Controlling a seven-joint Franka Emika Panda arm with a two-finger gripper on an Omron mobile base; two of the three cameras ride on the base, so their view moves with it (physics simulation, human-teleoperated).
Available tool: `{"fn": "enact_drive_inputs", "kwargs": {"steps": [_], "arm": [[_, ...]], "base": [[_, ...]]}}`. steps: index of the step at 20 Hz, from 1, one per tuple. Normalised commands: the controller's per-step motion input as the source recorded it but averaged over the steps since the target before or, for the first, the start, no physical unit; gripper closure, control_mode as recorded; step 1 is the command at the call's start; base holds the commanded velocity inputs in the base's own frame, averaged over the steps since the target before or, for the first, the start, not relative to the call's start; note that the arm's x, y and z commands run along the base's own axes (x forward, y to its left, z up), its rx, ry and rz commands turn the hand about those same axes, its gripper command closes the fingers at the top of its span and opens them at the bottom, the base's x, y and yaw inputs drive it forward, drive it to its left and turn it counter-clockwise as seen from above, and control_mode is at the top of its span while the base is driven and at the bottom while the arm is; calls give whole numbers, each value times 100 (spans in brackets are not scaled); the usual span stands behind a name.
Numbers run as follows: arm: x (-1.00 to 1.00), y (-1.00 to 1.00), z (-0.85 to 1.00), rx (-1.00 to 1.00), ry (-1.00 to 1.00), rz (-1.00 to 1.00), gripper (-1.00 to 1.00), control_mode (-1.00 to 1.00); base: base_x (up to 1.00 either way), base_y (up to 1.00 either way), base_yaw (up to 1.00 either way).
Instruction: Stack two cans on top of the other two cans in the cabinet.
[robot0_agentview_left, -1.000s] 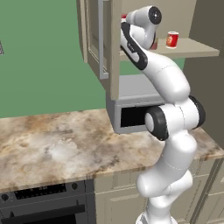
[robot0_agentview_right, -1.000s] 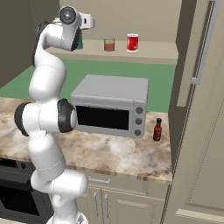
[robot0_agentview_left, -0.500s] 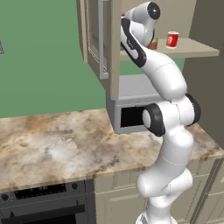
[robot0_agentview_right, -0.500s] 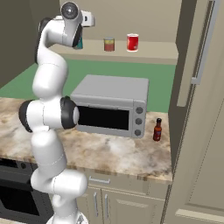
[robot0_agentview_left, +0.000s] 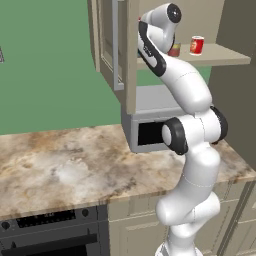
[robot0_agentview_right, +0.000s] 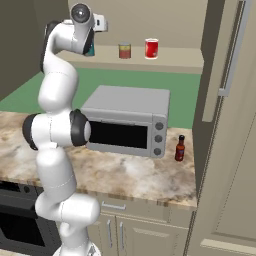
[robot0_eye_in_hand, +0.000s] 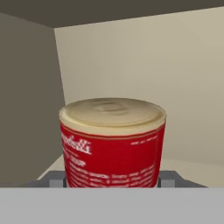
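My gripper (robot0_eye_in_hand: 112, 178) is shut on a red can (robot0_eye_in_hand: 113, 151) with a cream lid and white lettering; grey finger pads (robot0_eye_in_hand: 55, 178) press both of its sides. The hand is high at the left end of the cabinet shelf (robot0_agentview_right: 172, 58), facing the back corner. A teal can (robot0_agentview_right: 90, 49) peeks out just below the hand, and I cannot tell whether the held can touches it. Further right on the shelf stand an orange-tan can (robot0_agentview_right: 124, 50) and a bright red white-rimmed can (robot0_agentview_right: 151, 48), also seen as the orange-tan can (robot0_agentview_left: 174, 49) and the bright red can (robot0_agentview_left: 197, 45).
The cabinet's glass-paned door (robot0_agentview_left: 114, 47) hangs open to the left of the arm. Under the shelf sits a grey microwave (robot0_agentview_right: 125, 120) on the marble counter (robot0_agentview_left: 60, 170), with a small sauce bottle (robot0_agentview_right: 180, 148) beside it. A tall cupboard panel (robot0_agentview_right: 230, 125) stands at right.
The hand has crept slightly upward with the red can still in its grip. The cans on the shelf have not moved.
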Motion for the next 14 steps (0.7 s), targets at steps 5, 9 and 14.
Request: {"fn": "enact_drive_inputs", "kwargs": {"steps": [5,9,14], "arm": [[2,-6,-1,0,-3,2,100,-100],[0,-8,0,-2,-6,0,100,-100],[0,-2,-7,-6,-2,0,100,-100]], "base": [[0,0,0],[0,0,0],[0,0,0]]}}
